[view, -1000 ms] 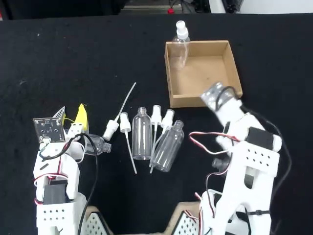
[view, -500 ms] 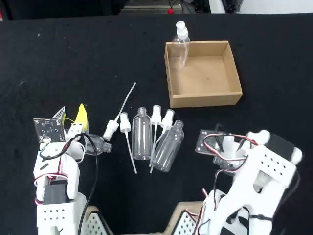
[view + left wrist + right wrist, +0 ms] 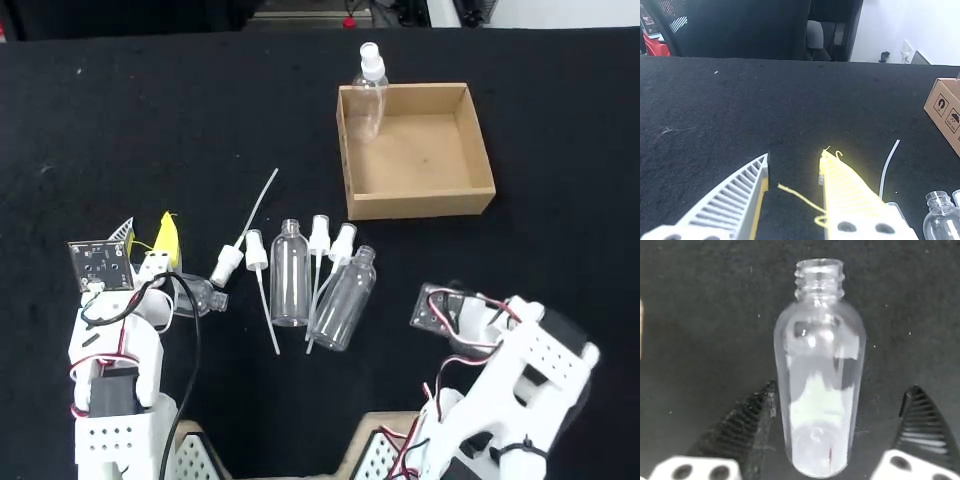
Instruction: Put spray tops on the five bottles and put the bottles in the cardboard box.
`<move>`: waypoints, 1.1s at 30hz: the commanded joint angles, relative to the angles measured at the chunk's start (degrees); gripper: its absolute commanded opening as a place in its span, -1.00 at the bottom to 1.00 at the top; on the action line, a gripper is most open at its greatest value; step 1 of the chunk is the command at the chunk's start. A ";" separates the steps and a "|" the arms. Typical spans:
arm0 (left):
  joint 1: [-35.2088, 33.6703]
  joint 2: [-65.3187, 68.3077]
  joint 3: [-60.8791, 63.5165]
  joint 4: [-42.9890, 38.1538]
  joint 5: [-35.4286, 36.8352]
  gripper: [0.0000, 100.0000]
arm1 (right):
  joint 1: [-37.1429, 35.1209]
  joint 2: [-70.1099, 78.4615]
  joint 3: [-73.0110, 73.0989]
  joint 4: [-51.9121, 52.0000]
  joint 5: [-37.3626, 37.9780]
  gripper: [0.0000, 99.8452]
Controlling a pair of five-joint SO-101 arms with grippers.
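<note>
Well, your table (image 3: pixel 150 120) has lots of open room, and the box (image 3: pixel 420 205) sits far back with low walls. One capped bottle (image 3: pixel 368 100) stands in its corner. Four more need tops, I think. Your right gripper (image 3: pixel 842 387) is spread wide around one bare bottle (image 3: pixel 820 370). Your left gripper (image 3: pixel 793 155) is spread too, empty. Four tops (image 3: pixel 320 235) lie loose.

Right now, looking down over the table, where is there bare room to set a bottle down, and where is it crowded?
Bare: the table left of the cardboard box, beyond the spray tops; the strip between the box's near wall and the right arm. Crowded: the middle, where two bottles and the tops lie together.
</note>
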 commanded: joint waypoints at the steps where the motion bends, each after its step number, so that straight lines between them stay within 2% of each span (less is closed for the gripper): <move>1: 0.40 -0.35 1.19 0.09 -0.62 -0.68 | 0.70 -1.36 3.30 -5.80 0.53 -0.25; 4: 0.40 -0.35 1.19 0.09 -0.62 -0.68 | 1.05 -1.36 4.88 -7.12 -0.97 -0.33; 6: 0.40 -0.35 1.19 0.09 -0.62 -0.68 | 0.79 -1.45 4.79 -7.21 -6.59 -0.55; 9: 0.40 -0.35 1.19 0.09 -0.62 -0.68 | 0.26 -1.45 2.24 -7.30 -17.58 -0.98; 12: 0.40 -0.35 1.19 0.09 -0.62 -0.68 | 1.41 -1.27 -2.59 -6.95 -30.95 -0.87; 15: 0.40 -0.35 1.19 0.09 -0.62 -0.68 | 4.13 -1.10 -7.43 -6.95 -43.52 -0.89; 20: 0.40 -0.35 1.19 0.09 -0.62 -0.68 | 7.56 -0.84 -8.66 -6.42 -58.81 -0.90; 23: 0.40 -0.35 1.19 0.09 -0.62 -0.68 | 7.30 0.84 -8.75 -2.73 -62.15 -0.87; 28: 0.40 -0.35 1.19 0.09 -0.62 -0.68 | 5.27 7.43 -12.26 -0.35 -66.64 -0.67; 33: 0.40 -0.35 1.19 0.09 -0.62 -0.68 | 3.87 14.37 -18.51 0.18 -67.25 -0.52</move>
